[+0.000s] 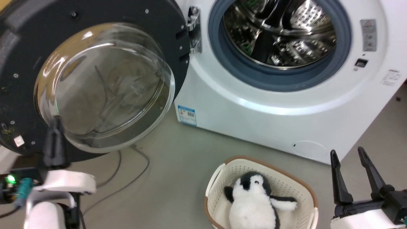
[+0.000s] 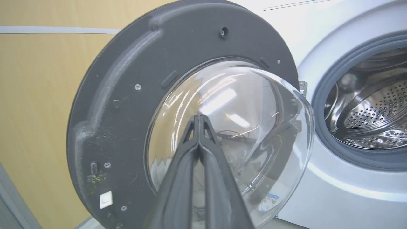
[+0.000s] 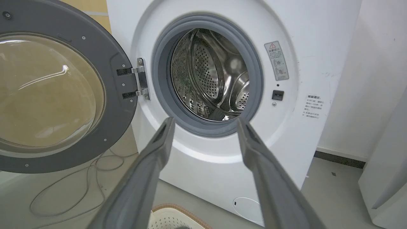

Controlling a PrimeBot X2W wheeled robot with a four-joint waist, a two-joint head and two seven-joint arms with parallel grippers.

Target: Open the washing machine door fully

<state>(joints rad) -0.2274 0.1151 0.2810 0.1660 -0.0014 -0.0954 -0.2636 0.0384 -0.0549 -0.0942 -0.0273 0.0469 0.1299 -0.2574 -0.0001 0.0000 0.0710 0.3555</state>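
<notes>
Head view: the washing machine (image 1: 254,121) takes up the upper right of the frame, with the drum (image 1: 279,31) exposed inside the grey rubber gasket (image 1: 279,81). The washing machine door (image 1: 95,86) fills the upper left of the frame. It is swung clear of the opening on its metal hinge (image 1: 194,30), with the dark grey inner face and the clear glass bowl turned toward the camera. A blue label (image 1: 187,115) sits on the lower front corner of the machine, just under the door's edge. A round filter cap (image 1: 310,148) is low on the front panel. Left hand (image 1: 56,127) is at lower left of the frame, and its dark fingers overlap the lower left rim of the glass bowl. In the left wrist view the two fingers are pressed together with nothing between them, tips at frame centre over the glass. Cannot tell whether they touch the glass. Right hand (image 1: 346,152) is at lower right of the frame, fingers spread wide and empty, well apart from the door. In the right wrist view the drum opening shows between them. A pale basket (image 1: 313,197) with a brown rim stands on the floor (image 1: 178,165) at bottom centre, holding a black-and-white penguin toy (image 1: 254,203). Grey cables (image 1: 127,178) lie on the floor below the door.
</notes>
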